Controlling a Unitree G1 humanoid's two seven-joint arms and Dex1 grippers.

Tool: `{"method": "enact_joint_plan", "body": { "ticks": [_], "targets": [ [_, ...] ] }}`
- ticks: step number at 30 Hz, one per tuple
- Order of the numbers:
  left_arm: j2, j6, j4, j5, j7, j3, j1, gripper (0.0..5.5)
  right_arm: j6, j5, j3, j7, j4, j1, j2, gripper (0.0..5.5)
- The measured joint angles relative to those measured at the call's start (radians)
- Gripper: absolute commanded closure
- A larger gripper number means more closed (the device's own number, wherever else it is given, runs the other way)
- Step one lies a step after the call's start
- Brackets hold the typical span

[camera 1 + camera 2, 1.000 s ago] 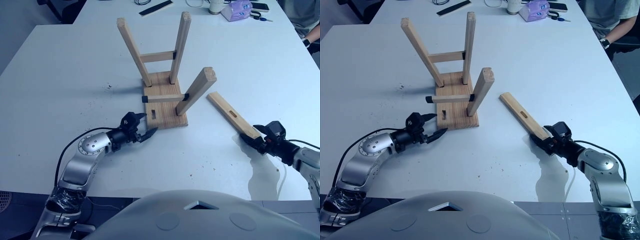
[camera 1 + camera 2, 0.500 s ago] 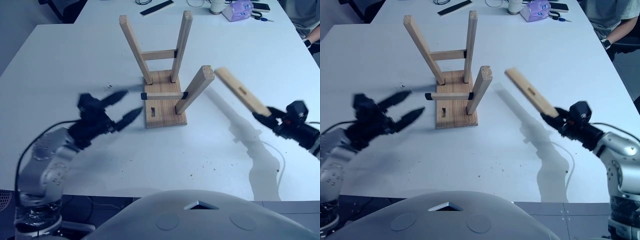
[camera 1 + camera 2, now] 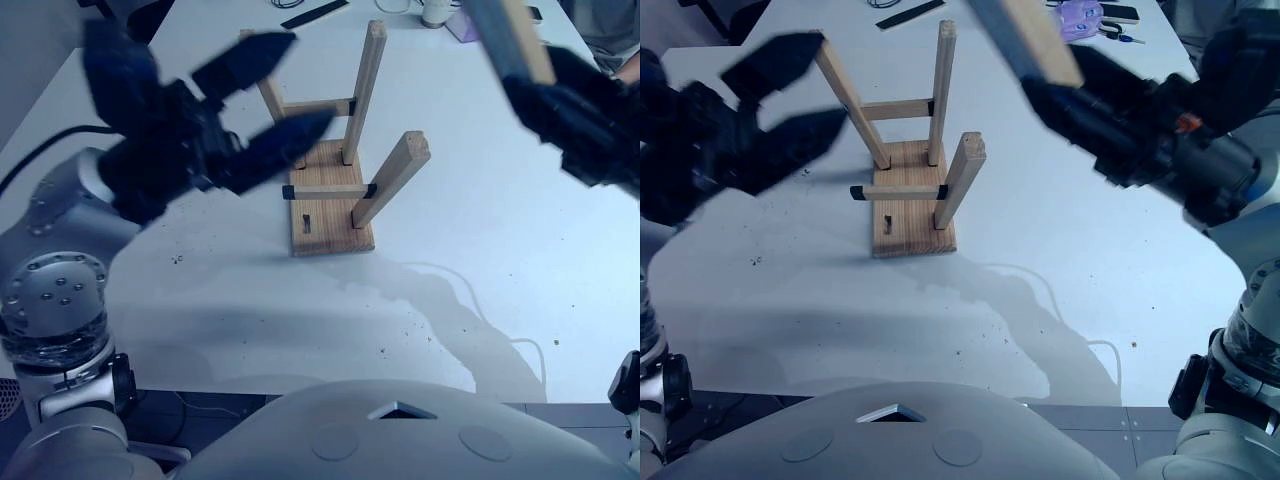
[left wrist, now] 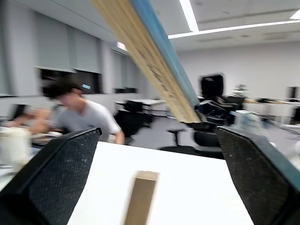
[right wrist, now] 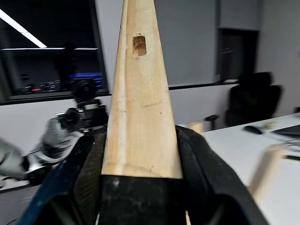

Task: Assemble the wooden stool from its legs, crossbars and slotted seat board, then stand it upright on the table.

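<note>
The part-built stool stands upside down mid-table: the slotted seat board (image 3: 331, 228) carries three legs (image 3: 361, 88) joined by crossbars (image 3: 328, 190), and one slot (image 3: 307, 223) in it stands empty. My right gripper (image 3: 545, 92) is raised high at the right, shut on the loose fourth leg (image 3: 1025, 35). In the right wrist view this leg (image 5: 140, 103) sits between the fingers (image 5: 89, 173), its mortise facing the camera. My left gripper (image 3: 303, 82) hovers high at the left, above and left of the stool, open and holding nothing. Its fingers (image 4: 51, 178) are well clear of the held leg (image 4: 154, 65).
A black strip (image 3: 908, 14) and a purple pack (image 3: 1080, 16) lie at the table's far edge. Dark specks of debris (image 3: 178, 260) dot the white tabletop (image 3: 480, 250). There is free room on all sides of the stool.
Both arms rose from the tabletop towards the camera. The right gripper lifted the loose leg off the table and up; the left gripper rose open. The stool has not moved.
</note>
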State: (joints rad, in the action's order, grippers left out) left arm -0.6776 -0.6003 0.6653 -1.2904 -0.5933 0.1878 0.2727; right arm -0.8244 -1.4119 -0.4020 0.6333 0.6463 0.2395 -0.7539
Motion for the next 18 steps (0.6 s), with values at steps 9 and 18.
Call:
{"method": "enact_joint_plan", "body": {
  "ticks": [9, 18],
  "targets": [
    [0.020, -0.004, -0.036, -0.215, -0.014, 0.024, 0.079, 1.10, -0.023, -0.016, 0.087, 0.160, 0.015, -0.066, -0.061, 3.44],
    [0.023, -0.007, -0.045, -0.229, -0.050, 0.020, 0.089, 2.44, -0.008, 0.029, 0.120, 0.204, 0.003, -0.075, -0.069, 3.44]
  ]
}}
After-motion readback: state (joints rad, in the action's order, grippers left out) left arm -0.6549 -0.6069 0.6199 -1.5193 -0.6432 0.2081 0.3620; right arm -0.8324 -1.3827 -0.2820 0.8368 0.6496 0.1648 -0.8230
